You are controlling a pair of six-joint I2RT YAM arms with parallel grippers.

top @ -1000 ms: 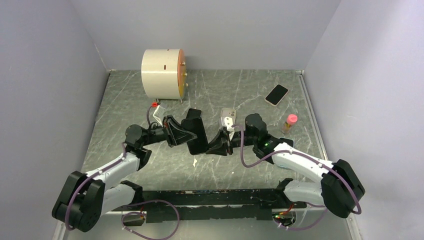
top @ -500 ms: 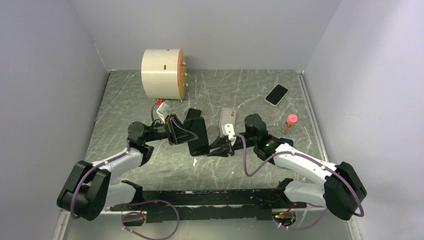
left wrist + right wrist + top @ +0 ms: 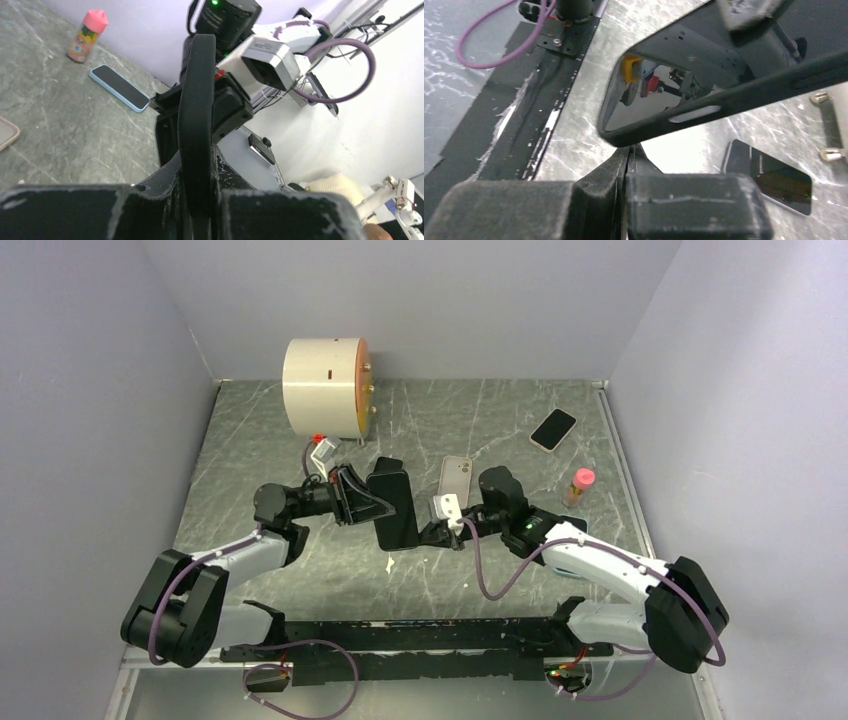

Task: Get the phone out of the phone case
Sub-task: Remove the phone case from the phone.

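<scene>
My left gripper (image 3: 364,502) is shut on the black phone case (image 3: 397,515) and holds it on edge above the table. In the left wrist view the case (image 3: 196,115) runs edge-on up from between the fingers (image 3: 197,200). The phone (image 3: 674,70) shows as a glossy, mirror-like face inside the case rim (image 3: 734,97). My right gripper (image 3: 430,533) is shut with nothing between its jaws. Its tips (image 3: 629,150) sit right under the case's lower corner.
A light phone-shaped slab (image 3: 455,477) lies flat behind the right gripper. A blue-edged phone (image 3: 553,428) and a pink-capped bottle (image 3: 579,486) sit at the right. A white cylinder (image 3: 325,385) stands at the back left. A dark-screened phone (image 3: 769,175) lies on the table under the case.
The right gripper has closed fully and turned at the case's lower corner, uncovering more of the light slab behind it. The left gripper keeps its hold, shifted slightly back.
</scene>
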